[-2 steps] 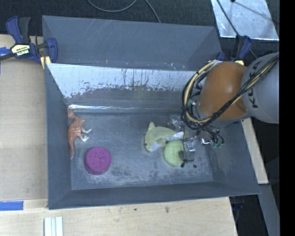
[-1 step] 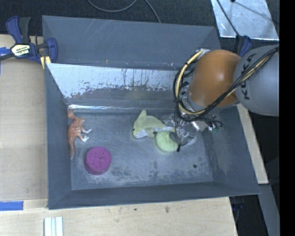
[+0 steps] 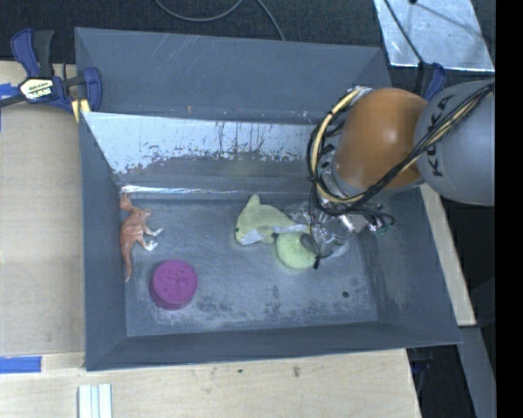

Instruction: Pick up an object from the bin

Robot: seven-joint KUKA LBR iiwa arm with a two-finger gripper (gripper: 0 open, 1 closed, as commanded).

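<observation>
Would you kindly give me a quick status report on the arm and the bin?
Gripper low, right of centre, at pale green round lump. Pale green toy dolphin close beside that lump. Orange-brown toy kangaroo, magenta round disc far left, clear.

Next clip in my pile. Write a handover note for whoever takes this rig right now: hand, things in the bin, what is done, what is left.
Hand: low in the right half of the bin, against the pale green round thing; no grasp can be confirmed.
Other things: pale green toy dolphin just left of it; orange-brown toy kangaroo and purple round disc at the left.
Done: nothing lifted.
Left: grasp one thing and lift it out.
</observation>
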